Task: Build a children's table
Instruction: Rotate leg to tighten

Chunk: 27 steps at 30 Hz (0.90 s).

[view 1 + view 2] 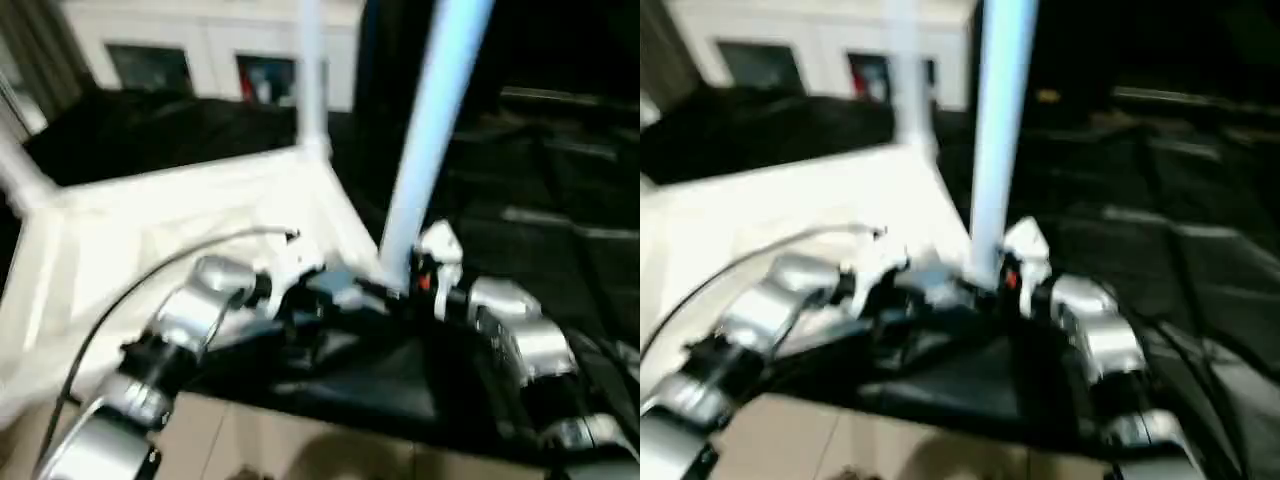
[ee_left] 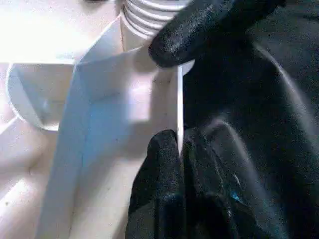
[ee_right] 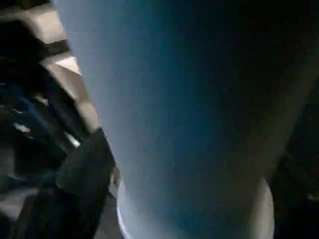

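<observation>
Left eye view has the upturned table top point(image 1: 150, 240) on the dark bench point(image 1: 560, 200) with a leg point(image 1: 430, 130) standing in its near corner socket, so I judge this leg is being seated; next comes letting go and fetching another. Left wrist view adds that the left end effector point(image 2: 180, 149) is clenched on the top's thin rim. Right wrist view puts the right end effector point(image 3: 164, 199) around the leg's base; whether it grips I cannot tell.

- Both my head views are smeared with motion blur; the upright leg point(image 1: 432, 130) shows soft edges.
- Bright glare washes out the tabletop point(image 1: 150, 240) left of that leg.
- Right of it, the black cloth point(image 1: 560, 200) lies dim.
</observation>
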{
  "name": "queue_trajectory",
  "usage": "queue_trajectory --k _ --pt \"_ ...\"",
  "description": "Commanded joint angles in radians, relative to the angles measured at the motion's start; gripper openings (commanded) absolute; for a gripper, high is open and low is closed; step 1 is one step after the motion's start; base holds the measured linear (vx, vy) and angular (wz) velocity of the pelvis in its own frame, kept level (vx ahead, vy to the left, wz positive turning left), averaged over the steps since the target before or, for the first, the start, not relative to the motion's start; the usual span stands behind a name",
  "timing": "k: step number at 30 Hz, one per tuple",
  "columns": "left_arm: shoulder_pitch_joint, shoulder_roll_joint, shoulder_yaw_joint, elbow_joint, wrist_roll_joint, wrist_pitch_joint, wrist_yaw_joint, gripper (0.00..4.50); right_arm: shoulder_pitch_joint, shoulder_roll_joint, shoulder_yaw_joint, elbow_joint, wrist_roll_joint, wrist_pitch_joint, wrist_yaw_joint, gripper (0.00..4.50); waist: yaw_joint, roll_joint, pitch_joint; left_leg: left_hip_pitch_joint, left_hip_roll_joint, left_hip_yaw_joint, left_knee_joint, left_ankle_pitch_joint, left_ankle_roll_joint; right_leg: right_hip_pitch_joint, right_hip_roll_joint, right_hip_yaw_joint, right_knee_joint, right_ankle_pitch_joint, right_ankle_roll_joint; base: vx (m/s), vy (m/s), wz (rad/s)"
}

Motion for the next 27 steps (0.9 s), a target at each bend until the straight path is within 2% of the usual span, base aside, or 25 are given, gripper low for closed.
queue_trajectory --k 1,2,5,8,12,18,19,20,21,22,23,24,27 --pt "-0.005 -0.010 -0.031 -0.081 -0.056 -0.005 -0.084 0.00 0.009 -0.018 0.028 -0.052 0.019 0.009 0.069 3.85 0.001 -0.002 -0.077 0.022 0.038 -0.017 -0.062 -0.157 0.077 0.054 -0.079 0.048 -0.068 -0.118 -0.238 0.000 0.000 0.00" --pt "0.007 0.011 -0.039 -0.100 -0.056 -0.002 -0.113 0.00 0.023 -0.045 0.041 -0.073 0.024 0.011 0.118 3.71 0.004 0.002 -0.077 0.023 0.039 -0.018 -0.062 -0.159 0.072 0.053 -0.080 0.049 -0.069 -0.132 -0.234 0.000 0.000 0.00" --pt "0.013 0.025 -0.042 -0.110 -0.059 0.001 -0.135 0.00 0.027 -0.056 0.051 -0.078 0.023 0.002 0.144 3.46 0.008 0.000 -0.076 0.024 0.036 -0.017 -0.063 -0.169 0.059 0.049 -0.079 0.049 -0.072 -0.156 -0.223 0.000 0.000 0.00" --pt "0.017 0.043 -0.046 -0.124 -0.062 0.006 -0.148 0.00 0.032 -0.055 0.068 -0.085 0.021 0.002 0.158 3.24 0.008 -0.004 -0.076 0.020 0.034 -0.019 -0.063 -0.165 0.052 0.053 -0.080 0.049 -0.074 -0.178 -0.211 0.000 0.000 0.00" --pt "0.015 0.045 -0.042 -0.123 -0.058 0.006 -0.144 0.00 0.035 -0.044 0.078 -0.086 0.019 0.008 0.158 2.92 0.009 -0.004 -0.077 0.019 0.034 -0.020 -0.063 -0.155 0.051 0.052 -0.080 0.048 -0.073 -0.181 -0.205 0.000 0.000 0.00" --pt "0.005 0.018 -0.024 -0.086 -0.032 0.004 -0.072 0.00 0.043 -0.002 0.069 -0.047 0.008 0.030 0.076 2.81 0.007 -0.003 -0.078 0.018 0.032 -0.020 -0.062 -0.143 0.050 0.050 -0.078 0.048 -0.071 -0.160 -0.207 0.000 0.000 0.00" --pt "-0.012 -0.013 -0.003 -0.042 -0.015 0.013 0.004 0.00 0.026 0.040 0.054 0.028 -0.045 0.013 -0.075 2.80 0.004 -0.003 -0.077 0.017 0.032 -0.020 -0.062 -0.142 0.041 0.049 -0.079 0.048 -0.071 -0.167 -0.205 0.000 0.000 0.00" --pt "-0.019 -0.025 0.004 -0.026 -0.009 0.013 0.030 0.00 0.018 0.053 0.049 0.058 -0.066 0.002 -0.132 2.80 0.000 -0.004 -0.075 0.018 0.029 -0.019 -0.063 -0.151 0.036 0.047 -0.078 0.048 -0.075 -0.181 -0.204 0.000 0.000 0.00" --pt "-0.034 -0.048 0.018 0.007 0.003 0.017 0.087 0.00 0.006 0.075 0.039 0.103 -0.085 -0.005 -0.209 2.80 -0.001 -0.005 -0.078 0.019 0.027 -0.021 -0.063 -0.159 0.022 0.052 -0.081 0.046 -0.077 -0.210 -0.194 0.000 0.000 0.00" --pt "-0.051 -0.073 0.035 0.045 0.014 0.020 0.152 0.00 -0.008 0.105 0.019 0.148 -0.092 -0.003 -0.296 2.80 -0.001 -0.004 -0.078 0.020 0.027 -0.021 -0.063 -0.162 0.019 0.051 -0.081 0.047 -0.078 -0.216 -0.190 0.000 0.000 0.00" --pt "-0.073 -0.106 0.056 0.093 0.027 0.028 0.233 0.00 -0.026 0.143 -0.009 0.202 -0.092 0.006 -0.402 2.79 -0.013 -0.005 -0.073 0.021 0.025 -0.021 -0.066 -0.183 0.001 0.048 -0.079 0.046 -0.082 -0.256 -0.186 0.000 0.000 0.00" --pt "-0.082 -0.119 0.065 0.112 0.031 0.028 0.268 0.00 -0.035 0.157 -0.018 0.223 -0.092 0.008 -0.442 2.79 -0.014 -0.005 -0.074 0.025 0.025 -0.023 -0.067 -0.193 -0.004 0.048 -0.081 0.046 -0.084 -0.272 -0.183 0.000 0.000 0.00" --pt "-0.120 -0.177 0.104 0.184 0.042 0.034 0.412 0.00 -0.075 0.226 -0.051 0.306 -0.080 0.003 -0.586 2.79 -0.021 -0.005 -0.075 0.023 0.022 -0.022 -0.065 -0.198 0.002 0.050 -0.082 0.047 -0.088 -0.276 -0.178 0.000 0.000 0.00"
